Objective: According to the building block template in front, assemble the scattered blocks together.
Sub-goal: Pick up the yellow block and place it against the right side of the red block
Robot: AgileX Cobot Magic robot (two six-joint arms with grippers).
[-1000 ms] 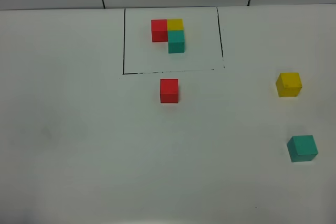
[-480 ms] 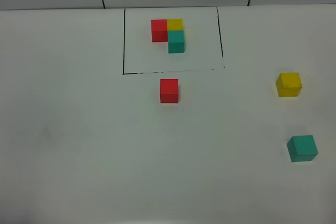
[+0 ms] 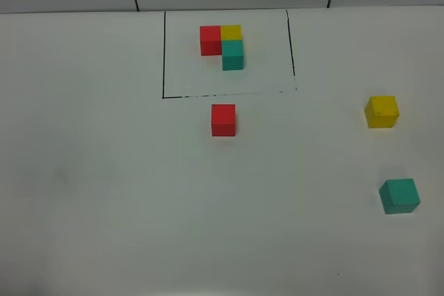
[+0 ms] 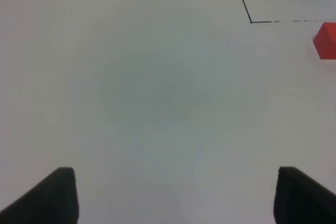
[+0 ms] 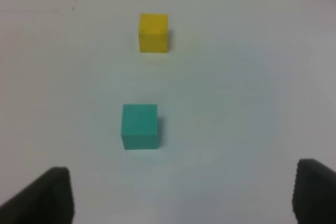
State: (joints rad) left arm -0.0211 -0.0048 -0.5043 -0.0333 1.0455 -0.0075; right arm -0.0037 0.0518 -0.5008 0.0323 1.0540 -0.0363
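White surface (image 3: 104, 171) w/ a thin black frame (image 3: 164, 53) drawn at the far middle. Inside it we see the template (image 3: 223, 45): red at left, yellow touching on its right, teal touching yellow's near side, an L. Loose red block (image 3: 223, 120) sits just outside the frame's near line. Loose yellow block (image 3: 381, 111) is well off to the right, w/ the teal block (image 3: 399, 195) nearer the front, apart from it. Left jaws spread wide over bare surface, nothing betw. them. Right jaws also apart & empty, teal block ahead, untouched.
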